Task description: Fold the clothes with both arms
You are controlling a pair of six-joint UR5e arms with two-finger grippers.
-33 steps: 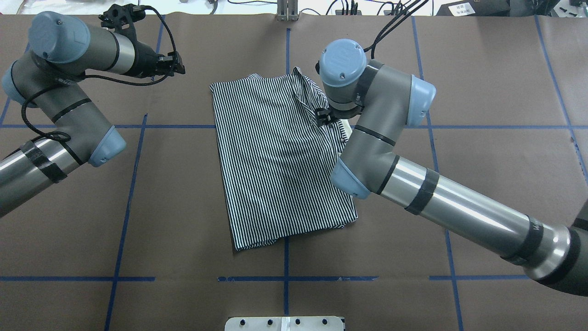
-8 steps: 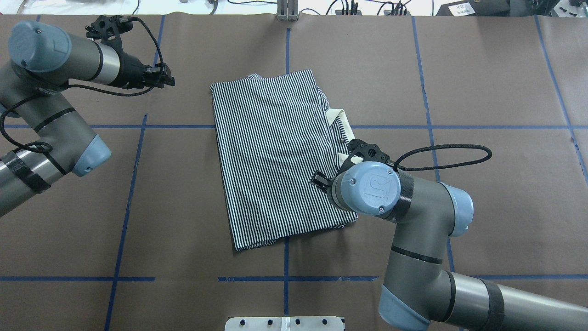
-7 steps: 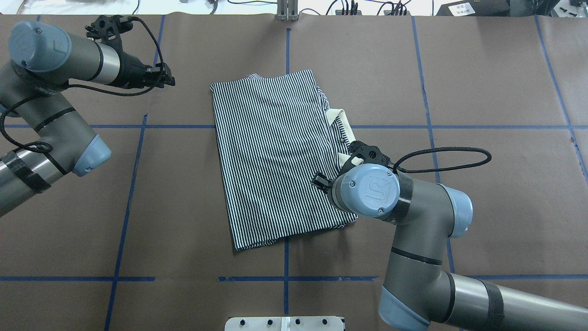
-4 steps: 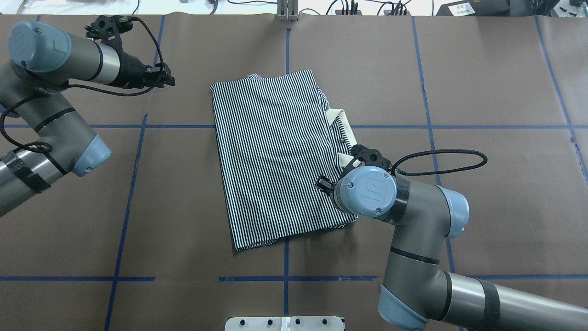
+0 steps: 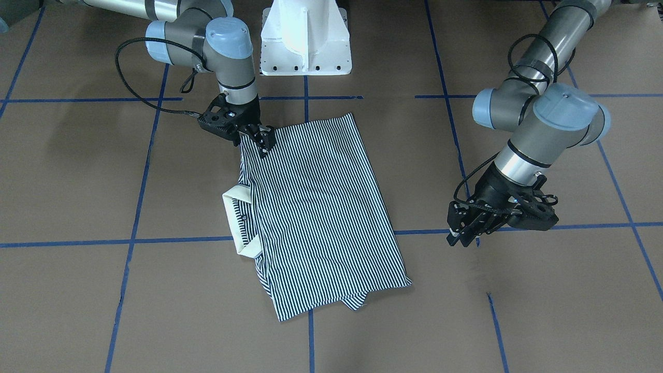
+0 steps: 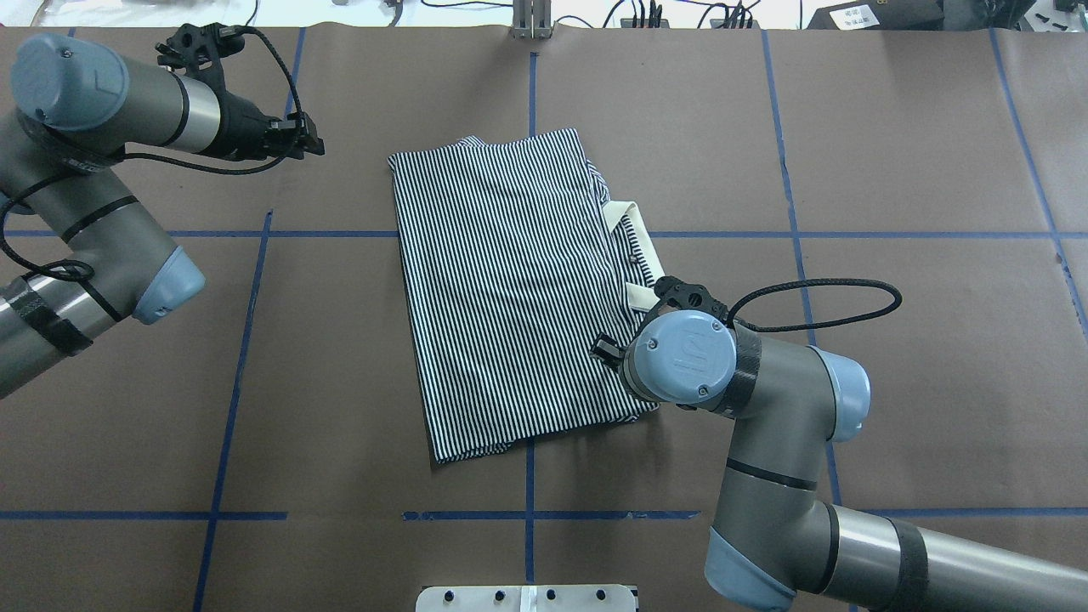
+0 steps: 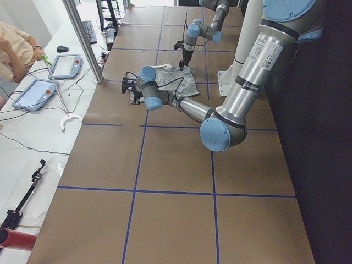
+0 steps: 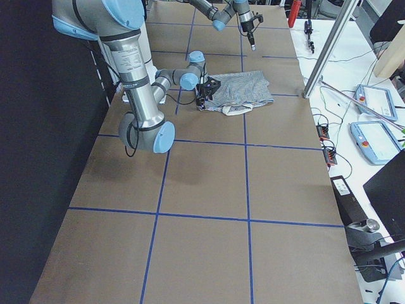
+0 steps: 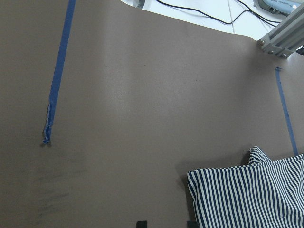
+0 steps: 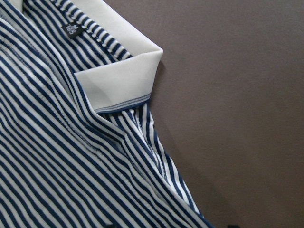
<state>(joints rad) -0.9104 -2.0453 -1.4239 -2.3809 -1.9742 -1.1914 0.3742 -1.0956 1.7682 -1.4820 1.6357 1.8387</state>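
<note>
Polo shirt [image 6: 501, 289] lies folded at the middle of the counter [image 6: 892, 170], long axis running from robot side to far edge. Our right end effector [image 5: 263, 141] sits at its right edge near the collar [image 10: 118, 80]; it holds nothing yet. Left end effector [image 5: 466, 231] hangs well apart; both wrist views show fingertips [image 9: 141, 223] apart.

Overhead, front-facing: steep, opposed, both framing the whole shirt [image 6: 510, 289] on the tabletop [image 6: 892, 127]. Side views: distant, lengthwise (from opposite ends). Wrist views: close; right on collar [image 10: 118, 80], left on a shirt corner.
</note>
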